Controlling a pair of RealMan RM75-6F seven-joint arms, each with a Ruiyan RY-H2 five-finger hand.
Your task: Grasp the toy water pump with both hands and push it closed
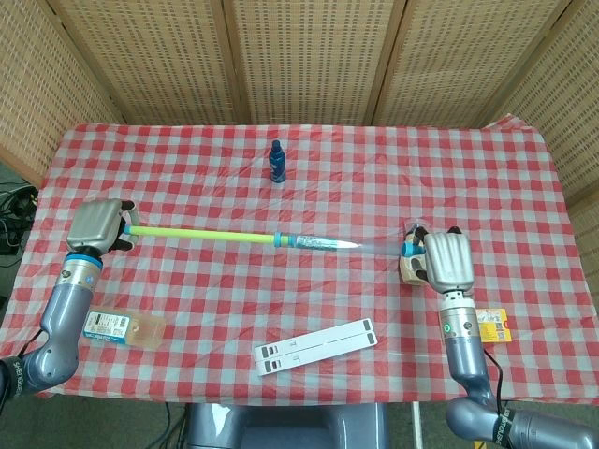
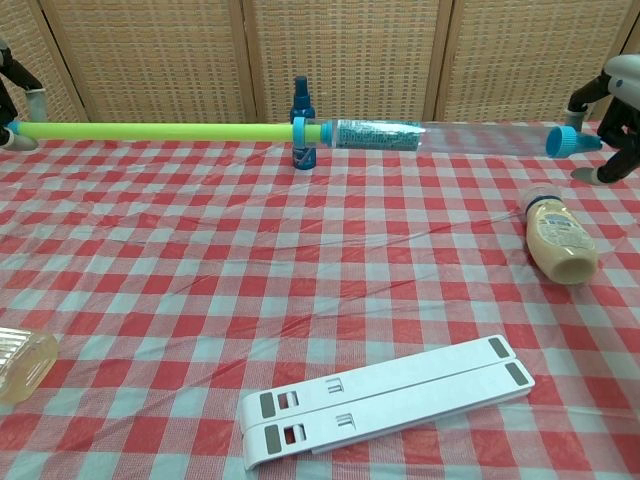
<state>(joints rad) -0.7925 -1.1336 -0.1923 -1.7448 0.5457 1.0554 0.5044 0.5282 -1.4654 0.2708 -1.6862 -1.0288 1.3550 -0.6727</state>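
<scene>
My left hand (image 1: 97, 225) and right hand (image 1: 447, 261) pinched the pump (image 1: 281, 240) ends; off-axis pushing could have bowed its rod (image 2: 150, 130).

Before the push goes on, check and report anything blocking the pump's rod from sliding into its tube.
Nothing visible blocks it. The left hand holds the yellow-green rod end of the toy water pump, the right hand the clear tube's blue cap; the pump hangs above the checked tablecloth.
</scene>
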